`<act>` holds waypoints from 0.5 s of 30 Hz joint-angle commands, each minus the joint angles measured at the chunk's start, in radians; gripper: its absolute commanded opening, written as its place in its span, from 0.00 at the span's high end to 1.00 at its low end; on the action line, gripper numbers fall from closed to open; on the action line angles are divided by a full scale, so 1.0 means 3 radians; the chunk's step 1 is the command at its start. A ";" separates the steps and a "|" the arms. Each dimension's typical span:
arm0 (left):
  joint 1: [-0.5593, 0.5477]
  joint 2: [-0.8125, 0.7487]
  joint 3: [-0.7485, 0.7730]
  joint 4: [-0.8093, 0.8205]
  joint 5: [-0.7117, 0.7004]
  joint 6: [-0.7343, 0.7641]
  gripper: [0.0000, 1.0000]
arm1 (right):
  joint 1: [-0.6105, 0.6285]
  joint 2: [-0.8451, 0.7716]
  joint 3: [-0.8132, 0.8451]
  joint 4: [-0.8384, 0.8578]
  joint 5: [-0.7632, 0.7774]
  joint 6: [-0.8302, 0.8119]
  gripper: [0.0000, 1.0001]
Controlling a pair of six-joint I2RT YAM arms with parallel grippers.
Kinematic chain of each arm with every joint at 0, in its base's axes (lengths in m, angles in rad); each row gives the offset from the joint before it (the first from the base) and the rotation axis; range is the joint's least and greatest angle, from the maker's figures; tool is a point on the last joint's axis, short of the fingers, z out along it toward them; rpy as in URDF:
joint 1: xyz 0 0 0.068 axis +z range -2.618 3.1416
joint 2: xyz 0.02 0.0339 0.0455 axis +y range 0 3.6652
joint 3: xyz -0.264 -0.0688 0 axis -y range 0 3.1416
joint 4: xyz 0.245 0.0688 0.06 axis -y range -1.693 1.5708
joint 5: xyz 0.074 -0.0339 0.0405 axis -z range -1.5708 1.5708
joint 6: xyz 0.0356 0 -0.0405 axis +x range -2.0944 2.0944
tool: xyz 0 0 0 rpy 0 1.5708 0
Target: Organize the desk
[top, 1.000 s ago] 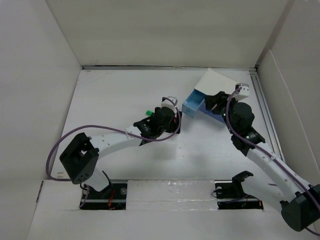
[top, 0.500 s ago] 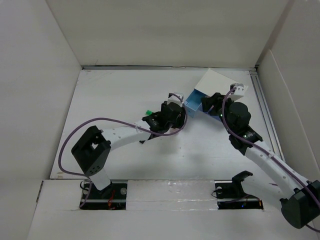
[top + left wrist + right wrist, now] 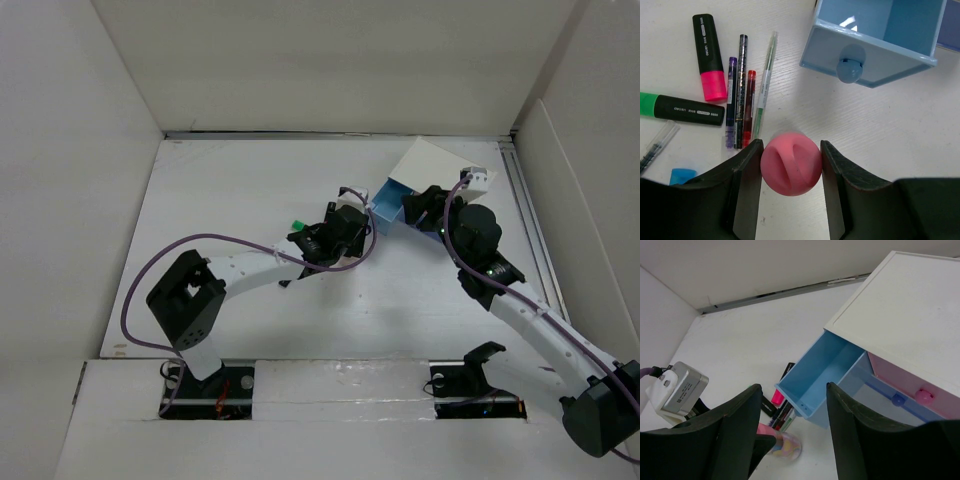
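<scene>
**Left wrist view.** The two dark fingers [image 3: 746, 192] of the left gripper [image 3: 791, 152] were clamped on a pink-ended cylinder [image 3: 791, 164], one finger against each side. A curved groove crossed the cylinder's face. Whether the cylinder touched the desk [image 3: 900, 145], the broad white tabletop under everything in all three views, could not be told.

Just beyond the cylinder, four pens lay side by side:
- a purple pen [image 3: 731, 100]
- a black patterned pen [image 3: 742, 70]
- a red pen [image 3: 748, 105]
- a clear pen with a green core [image 3: 765, 80]

Left of these lay a pink highlighter [image 3: 707, 50] and a green highlighter [image 3: 682, 107]. Each black barrel carried small white print, too fine to read with certainty. A transparent pen [image 3: 655, 147] and a small blue block [image 3: 682, 175] lay at the left edge. At upper right a blue drawer [image 3: 880, 35] stood open, its round knob [image 3: 850, 70] facing the gripper.

**Right wrist view.** The fingers [image 3: 735, 437] of the right gripper [image 3: 793, 390] stood wide apart. Past them the blue drawer projected from a white box [image 3: 910, 310]. Beside it a pink drawer [image 3: 905, 377] sat shut, with a pink knob [image 3: 924, 396]. A grey camera block [image 3: 677, 385] on the left wrist showed at the left.

**Top view.** The box sat at the far right of the desk. The left arm [image 3: 250, 270] reached to the middle of the desk and the right arm [image 3: 520, 310] reached toward the box. Both grippers were near the drawer's open end.
</scene>
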 commanded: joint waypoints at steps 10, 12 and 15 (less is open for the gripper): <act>-0.0316 -0.0689 0.0270 -0.0570 -0.0105 0.0012 0.93 | 0.0027 -0.0040 0.0000 0.0051 0.0060 -0.0020 0.41; -0.0316 -0.0955 0.0209 -0.0581 -0.0130 -0.0024 0.94 | 0.0027 -0.0066 0.0000 0.0020 0.0106 -0.0020 0.41; -0.0316 -0.1292 0.0158 -0.0510 -0.0156 -0.0075 0.95 | -0.0004 -0.0117 -0.0015 0.0020 0.0117 -0.0015 0.41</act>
